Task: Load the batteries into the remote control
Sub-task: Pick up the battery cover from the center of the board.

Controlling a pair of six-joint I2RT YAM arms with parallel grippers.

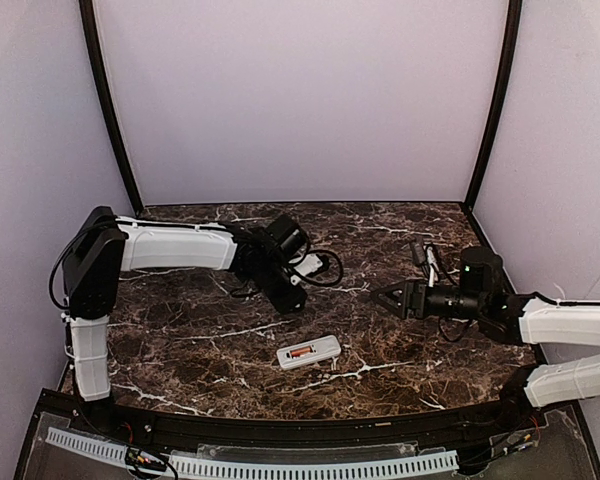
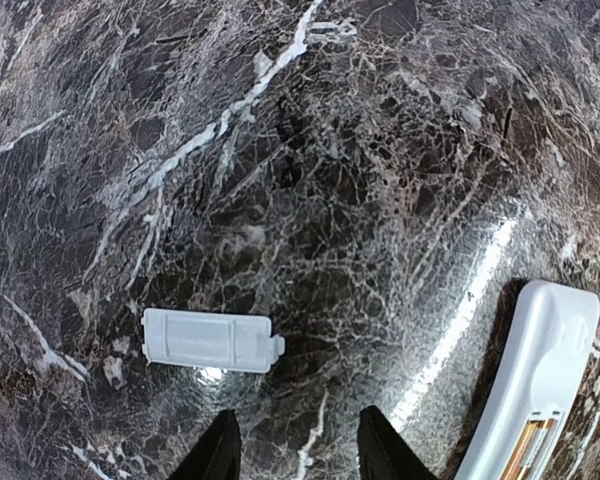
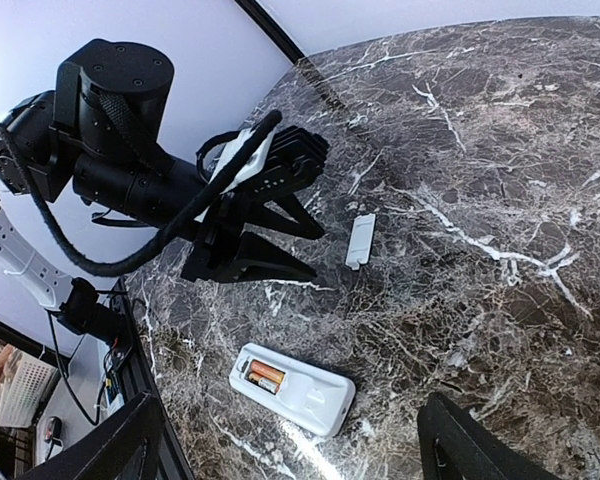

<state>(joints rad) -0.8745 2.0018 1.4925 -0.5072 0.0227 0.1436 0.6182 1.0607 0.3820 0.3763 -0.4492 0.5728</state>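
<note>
One battery [image 3: 265,377] shows clearly, an orange cell seated in the open back of the remote [image 1: 308,352]. Whether a second lies beside it I cannot tell. The remote lies flat on the table [image 1: 400,225], face down. In the top view its long axis runs roughly side to side, with the open end toward the left arm.

The cover [image 2: 210,340] is off the remote and lies apart from it, flat on the table. It is just ahead of the left tool [image 1: 286,298] and a little to that tool's left.

The left tool hangs over the table pointing down, its fingers spread and holding nothing. From it the remote lies to the right and back toward the arm bases, and only the remote's end enters the left wrist view at the lower right. The right tool [image 1: 382,298] reaches in level from the other side, also spread wide and empty. From it the remote lies ahead and low, with its long side turned toward the fingers.

By my reading the left tool stands nearer the remote than the right. The left one is far nearer the cover and the open end, so closing the back would fall to it. No loose cell is in view.
</note>
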